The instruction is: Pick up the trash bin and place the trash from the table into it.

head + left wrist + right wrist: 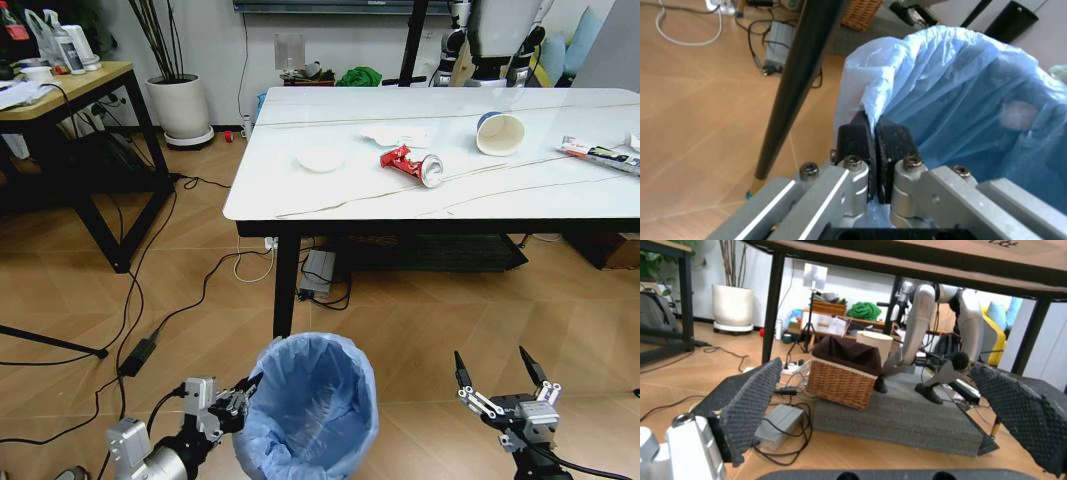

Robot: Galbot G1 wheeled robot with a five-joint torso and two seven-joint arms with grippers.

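A: Left pincer point(875, 150), pressed together on the light-blue liner at the rim of the trash bin point(312, 405). Bin on the floor, just in front of the tabletop's near edge, beside its black leg.

B: Right pincer point(500, 385)?

A: Spread wide, empty, low over the floor on the bin's far side from the left pincer, well apart from it.

B: And the trash?

A: All up on the tabletop point(260, 195), beyond the bin: flat white disc point(321, 159), crushed red can point(411, 165), crumpled paper point(395, 136), paper cup point(499, 133) tipped on its side, wrapper point(600, 155) farthest from the bin.

B: Progress?

A: Early, by the look of it. Rim gripped, bin not visibly lifted, nothing collected yet.
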